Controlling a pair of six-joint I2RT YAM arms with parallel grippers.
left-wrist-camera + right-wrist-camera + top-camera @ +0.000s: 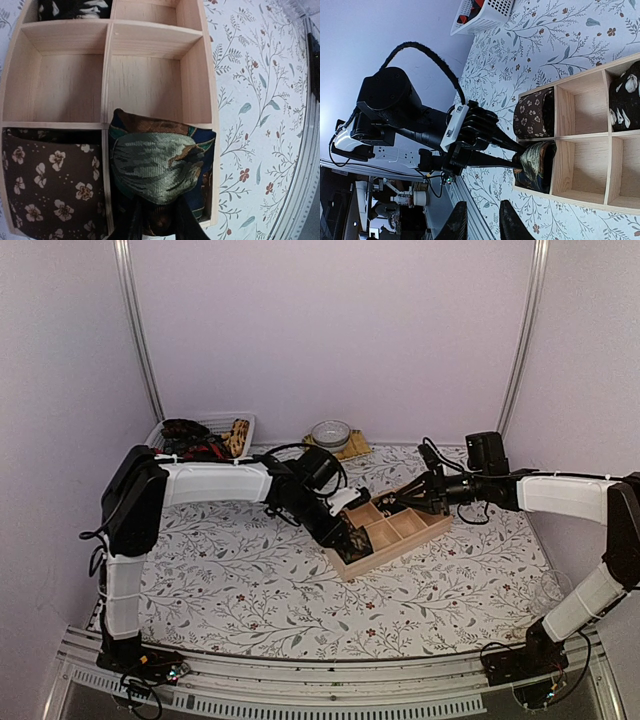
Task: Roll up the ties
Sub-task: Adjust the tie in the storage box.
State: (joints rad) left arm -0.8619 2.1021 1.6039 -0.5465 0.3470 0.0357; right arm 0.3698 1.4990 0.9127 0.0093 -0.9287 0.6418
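The left gripper [519,161] is clamped on a rolled green-patterned tie [155,167]. The tie sits in the near corner compartment at the left end of the wooden box [210,90], beside a brown floral tie [50,185]. The right gripper [480,220] hovers by the box's far edge, fingers slightly parted and holding nothing.

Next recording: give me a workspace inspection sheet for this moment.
Surface: floral tablecloth, flat.
Job's things: green tie, brown floral tie and black tie rolled in separate compartments of wooden box; more ties in white basket.
Clutter: glass bowl on mat, far edge.
Grippers: left gripper shut on green tie; right gripper slightly open, empty.
Cables: black sleeved cable loops over left wrist.
Surroundings: pale walls, metal posts.
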